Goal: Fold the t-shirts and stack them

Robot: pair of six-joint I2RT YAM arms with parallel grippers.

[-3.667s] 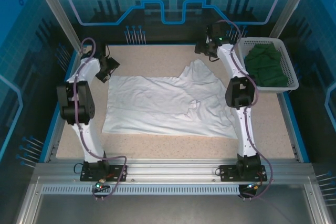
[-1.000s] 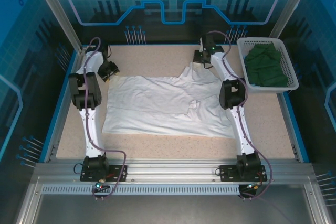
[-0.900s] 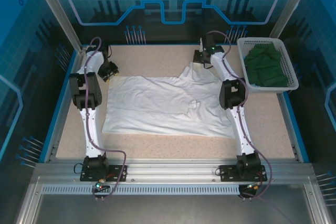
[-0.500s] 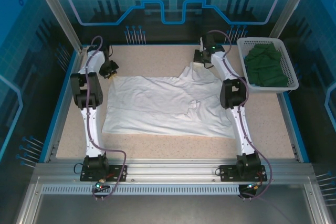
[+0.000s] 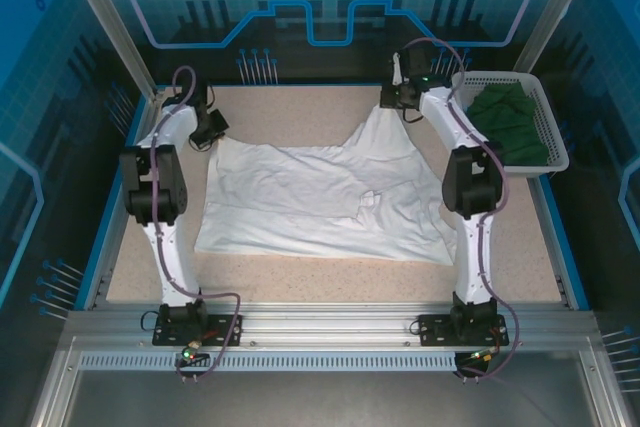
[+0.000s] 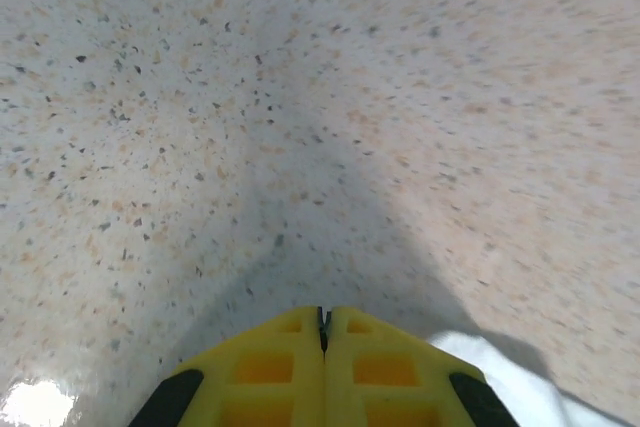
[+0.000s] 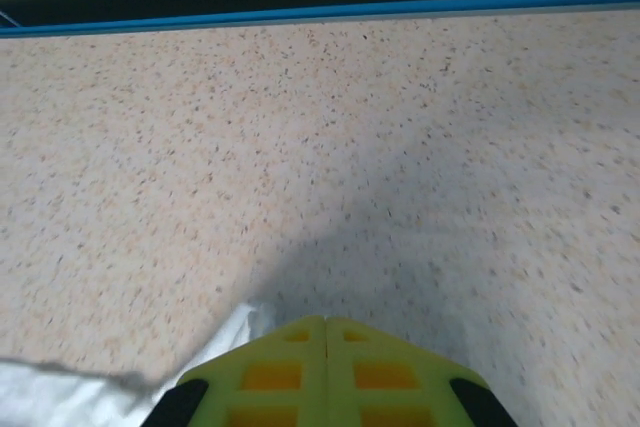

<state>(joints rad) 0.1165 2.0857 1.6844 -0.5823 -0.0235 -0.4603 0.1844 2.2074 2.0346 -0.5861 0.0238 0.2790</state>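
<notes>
- I see the white t-shirt [image 5: 310,202] spread flat across the middle of the table [image 5: 300,107], with its hem edge toward 9 o'clock.
- The left fingers [image 5: 212,133] sit at the shirt's 10 o'clock corner. In the left wrist view they [image 6: 308,335] are pressed together, pinching the thin white cloth [image 6: 500,372] that comes out beside them.
- The right fingers [image 5: 394,105] are at 1 o'clock, closed on the shirt's other far corner, and the cloth rises to a peak there. In the right wrist view the yellow tips [image 7: 312,339] meet, with white cloth [image 7: 60,392] trailing toward 8 o'clock.
- The green t-shirt [image 5: 510,125] lies bunched in the white basket [image 5: 558,137] at 2 o'clock, just beside the right arm.
</notes>
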